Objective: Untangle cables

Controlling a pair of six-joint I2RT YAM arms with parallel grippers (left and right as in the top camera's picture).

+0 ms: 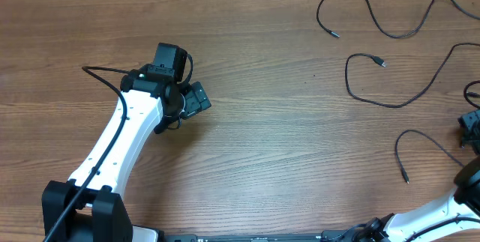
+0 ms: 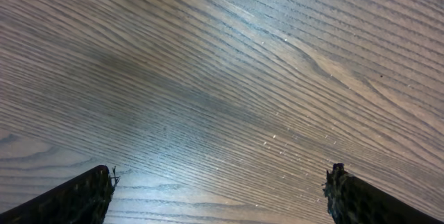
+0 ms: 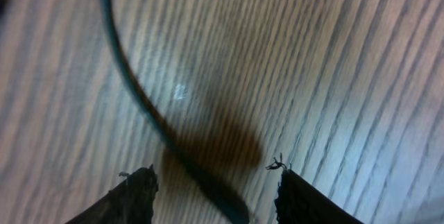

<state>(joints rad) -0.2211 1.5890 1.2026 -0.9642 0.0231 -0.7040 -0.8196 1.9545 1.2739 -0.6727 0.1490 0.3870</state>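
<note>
Over the table [image 3: 333,57], half-open right end effector [image 3: 211,171] straddles a cable [image 3: 136,91].

Thin black cables [image 1: 390,106], loosely curved

right pincer [image 1: 470,128] cropped at edge, cable [image 3: 130,75] blurred

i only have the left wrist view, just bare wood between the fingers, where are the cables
Observer: Overhead shows three loose cables spread over the right side of the table, well away from your left hand.
Operator: ok so is the right hand on one of them
Observer: Not gripping. In the right wrist view the right hand is open, and one blurred cable lies on the wood and runs between its fingers.
</note>
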